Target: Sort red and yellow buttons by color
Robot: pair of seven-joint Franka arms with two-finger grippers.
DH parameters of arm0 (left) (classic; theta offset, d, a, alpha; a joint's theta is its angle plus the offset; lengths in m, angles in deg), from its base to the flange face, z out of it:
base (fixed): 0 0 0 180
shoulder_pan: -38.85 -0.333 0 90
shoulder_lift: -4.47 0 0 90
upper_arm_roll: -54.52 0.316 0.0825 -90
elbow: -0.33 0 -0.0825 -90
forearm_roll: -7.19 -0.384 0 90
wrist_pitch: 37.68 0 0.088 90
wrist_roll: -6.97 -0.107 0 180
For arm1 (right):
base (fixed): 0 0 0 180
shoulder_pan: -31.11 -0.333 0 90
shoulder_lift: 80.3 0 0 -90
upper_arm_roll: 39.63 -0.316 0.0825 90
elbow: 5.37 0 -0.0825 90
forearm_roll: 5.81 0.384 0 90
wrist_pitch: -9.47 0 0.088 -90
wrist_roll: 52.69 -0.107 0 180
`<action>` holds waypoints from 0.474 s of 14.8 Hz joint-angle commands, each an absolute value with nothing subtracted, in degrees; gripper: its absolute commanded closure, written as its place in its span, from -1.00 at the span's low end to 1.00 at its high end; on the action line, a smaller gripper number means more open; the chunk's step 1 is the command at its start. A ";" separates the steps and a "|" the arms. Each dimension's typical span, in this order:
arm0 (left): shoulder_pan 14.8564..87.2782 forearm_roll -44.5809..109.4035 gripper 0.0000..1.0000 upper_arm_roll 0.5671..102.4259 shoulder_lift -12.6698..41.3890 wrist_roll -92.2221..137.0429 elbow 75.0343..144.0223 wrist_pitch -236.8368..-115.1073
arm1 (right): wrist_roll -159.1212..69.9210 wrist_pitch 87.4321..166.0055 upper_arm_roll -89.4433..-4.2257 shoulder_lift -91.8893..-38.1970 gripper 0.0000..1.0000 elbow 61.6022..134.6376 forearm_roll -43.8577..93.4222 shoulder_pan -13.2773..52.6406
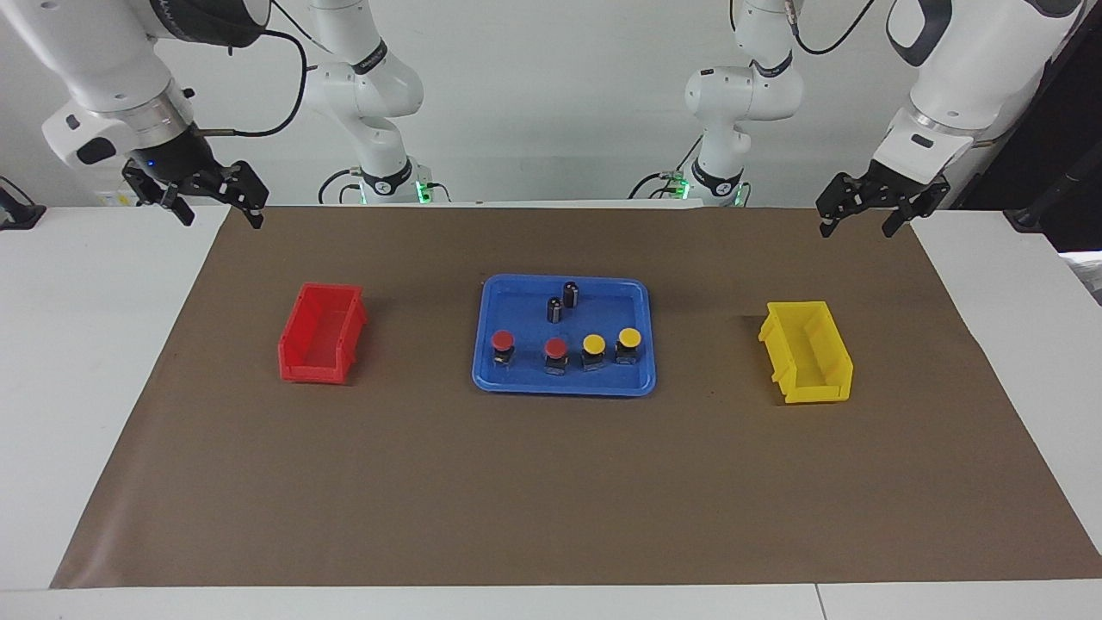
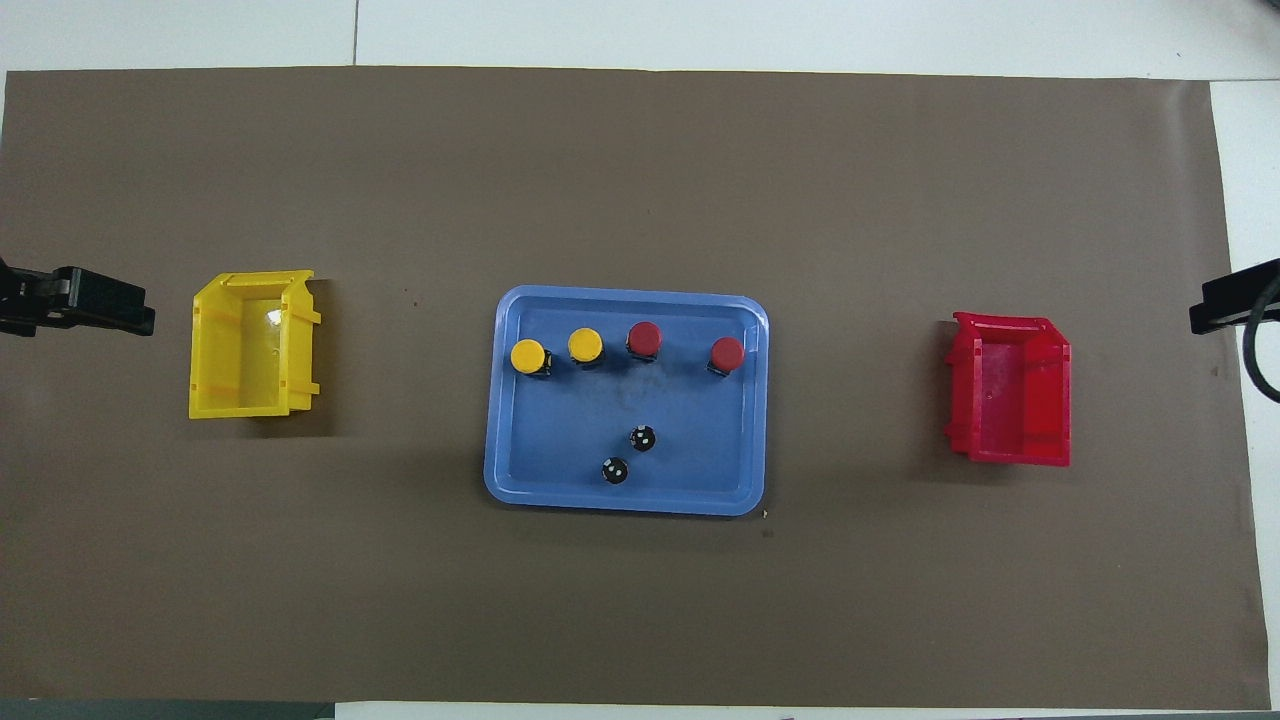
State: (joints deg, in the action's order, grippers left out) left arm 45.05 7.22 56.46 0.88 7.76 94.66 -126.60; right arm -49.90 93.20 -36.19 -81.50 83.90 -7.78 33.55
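Buttons (image 1: 564, 350), round flat caps, stood on glossy blue plastic tray (image 1: 489, 379); left gripper (image 1: 861, 220), right gripper (image 1: 217, 211) spread, waiting.

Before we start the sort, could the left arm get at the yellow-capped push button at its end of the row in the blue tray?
Probably yes: the open left gripper hangs clear, and nothing stands over the yellow-capped button.

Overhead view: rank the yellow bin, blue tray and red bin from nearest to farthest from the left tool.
1. Yellow bin, at the left arm's end, beside the left tool.
2. Blue tray, mid-table.
3. Red bin, at the right arm's end.
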 commanded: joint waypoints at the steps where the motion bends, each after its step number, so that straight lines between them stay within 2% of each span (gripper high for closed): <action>1: 43.08 7.89 -1.00 56.46 -0.45 7.32 95.95 -125.92 | -49.17 92.79 -36.29 -82.49 -1.00 84.72 -7.57 33.66; 7: 41.66 7.89 -1.00 56.28 -0.45 7.32 95.95 -126.01 | -48.99 93.32 -36.21 -82.41 -1.00 84.63 -7.57 33.74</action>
State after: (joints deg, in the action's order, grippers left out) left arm 42.11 7.22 56.61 0.88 7.76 94.69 -126.58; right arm -49.90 93.09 -36.20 -81.50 83.91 -7.77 33.55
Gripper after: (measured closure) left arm 0.000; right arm 0.000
